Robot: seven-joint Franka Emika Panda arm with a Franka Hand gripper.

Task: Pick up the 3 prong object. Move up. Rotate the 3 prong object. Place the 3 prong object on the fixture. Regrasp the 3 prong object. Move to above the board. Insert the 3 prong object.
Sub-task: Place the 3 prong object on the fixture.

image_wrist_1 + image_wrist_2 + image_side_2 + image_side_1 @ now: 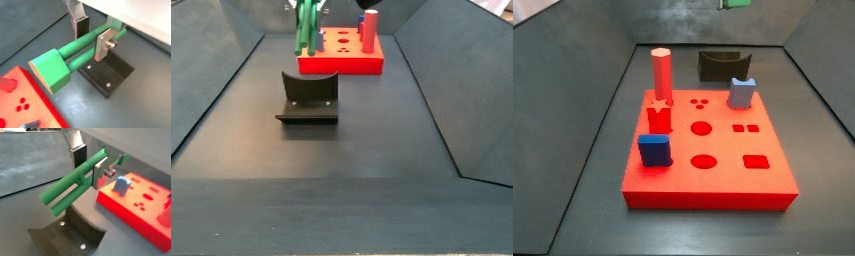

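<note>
1. The silver two-finger gripper point(91, 36) clamps the slim green plastic 3 prong object point(70, 56) mid-shaft, raised above the black notched fixture point(309, 96) mid-counter
2. It looks light, stiff, slippery; grip the shaft
3. Only a side view shows the whole red holed board point(714, 185)

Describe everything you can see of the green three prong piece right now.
The 3 prong object is a matte green, plastic-looking piece: parallel slim prongs running from a wider wedge-shaped block at one end. The gripper holds it off the floor, its silver fingers clamped across the prongs. It hangs above the fixture, not touching it. In a side view it is held nearly level in front of the board. Nothing else touches it.
</note>
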